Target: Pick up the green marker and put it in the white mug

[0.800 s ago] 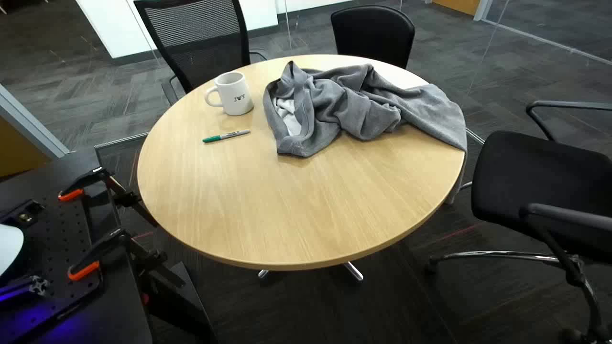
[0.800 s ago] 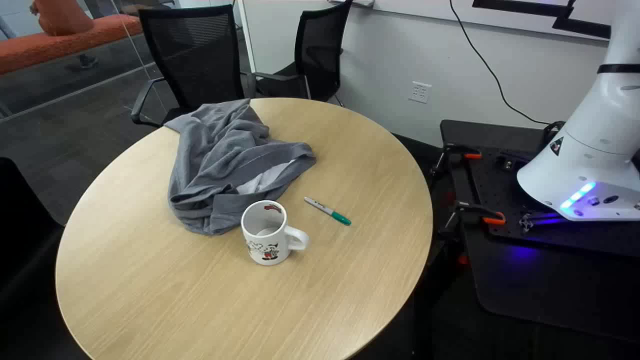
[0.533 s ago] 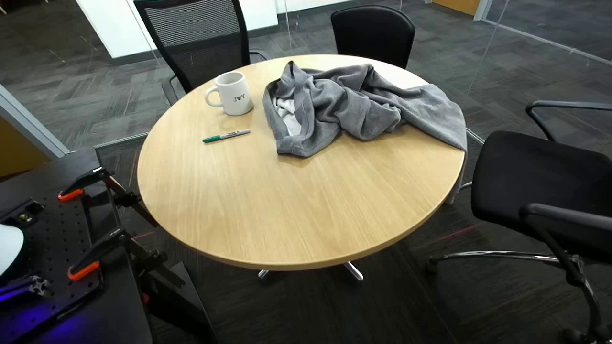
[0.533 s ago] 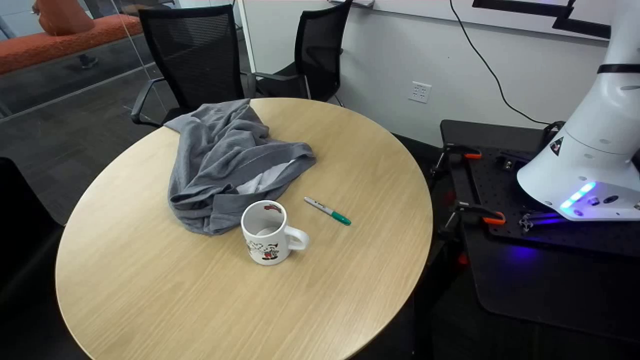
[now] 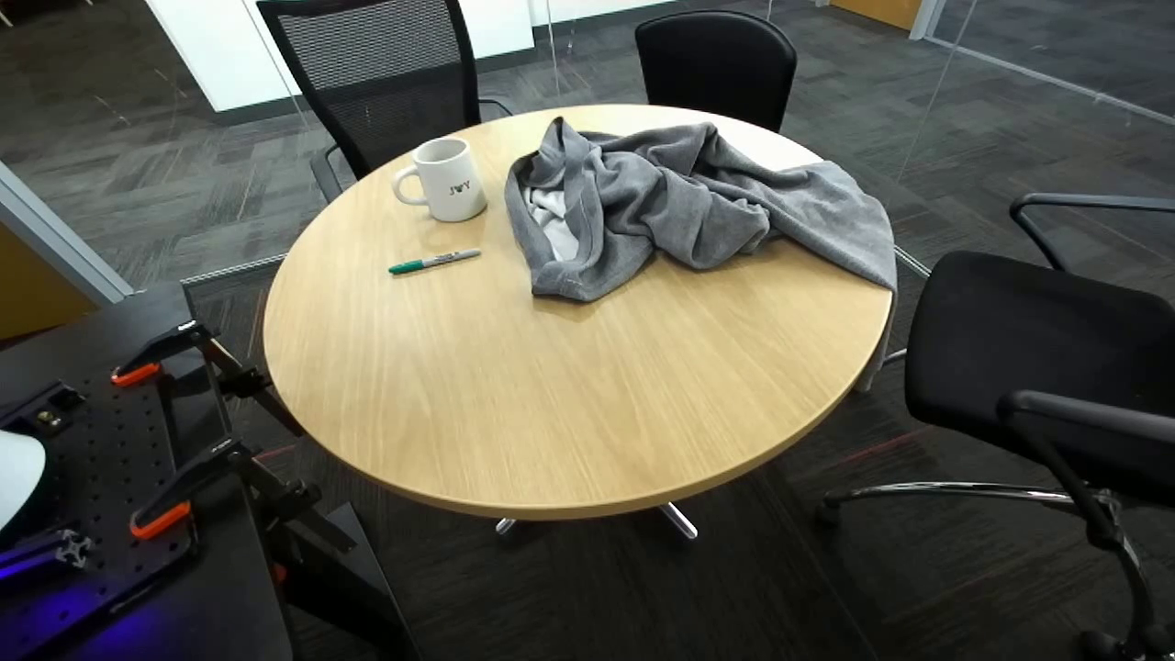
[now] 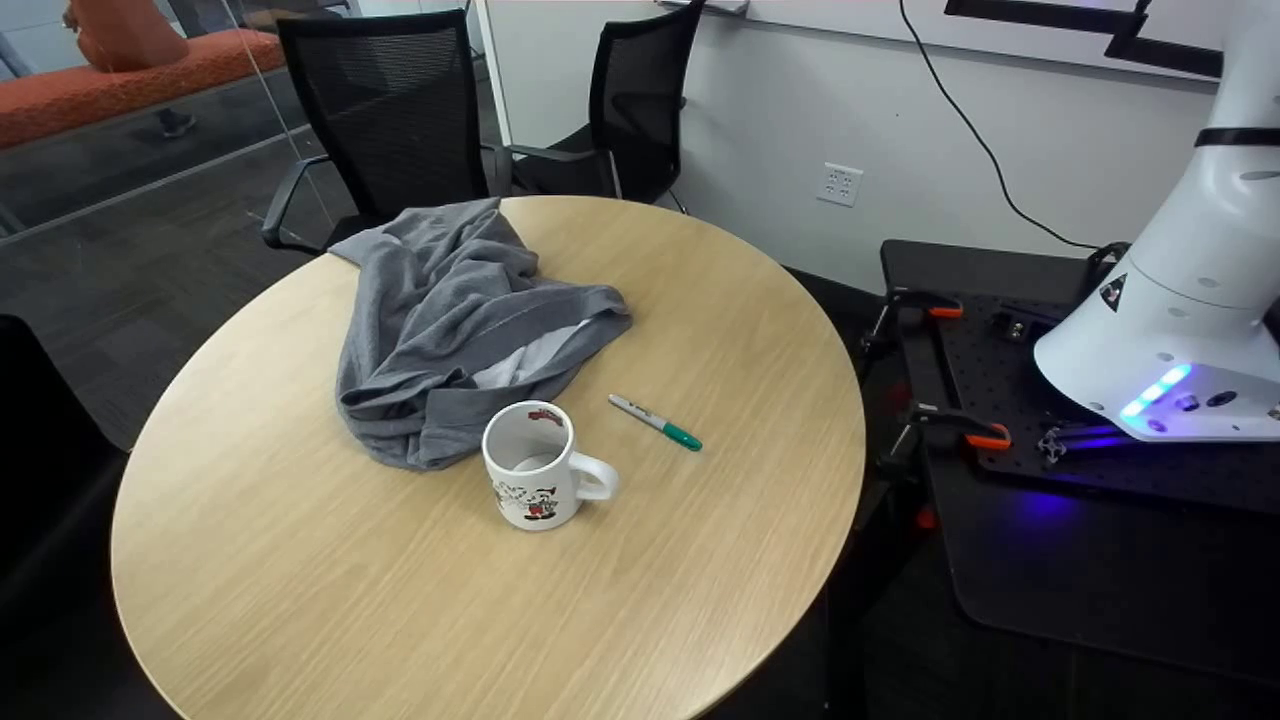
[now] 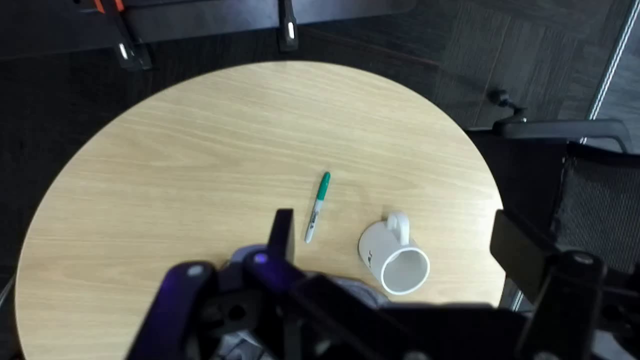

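Wrist view: hand [image 7: 392, 240] stood spread wide, nothing in its grip. Couldn't see it in either exterior view; judging by how much table [image 7: 200, 160] the wrist view took in, it was well above the top. Green marker [image 7: 317, 207] lay flat on the table, near the upright white mug [image 7: 390, 255] but not touching. In an exterior view it sat nearer the arm base [image 6: 1160, 350] than the mug did.

Key relation: marker was off the hand's centre toward frame-left and ahead, on the black stand [image 7: 215, 22] side. Long axis ran mostly up the wrist frame, cap end farthest ahead, slight lean to frame-right, so roughly square to the closing line. My read was approach stage, nothing picked. Move called for a shift sideways and ahead, small wrist trim, then straight down over the barrel. Watch item: mug sat within the hand's spread too, so a low sideways pass risked bumping it.
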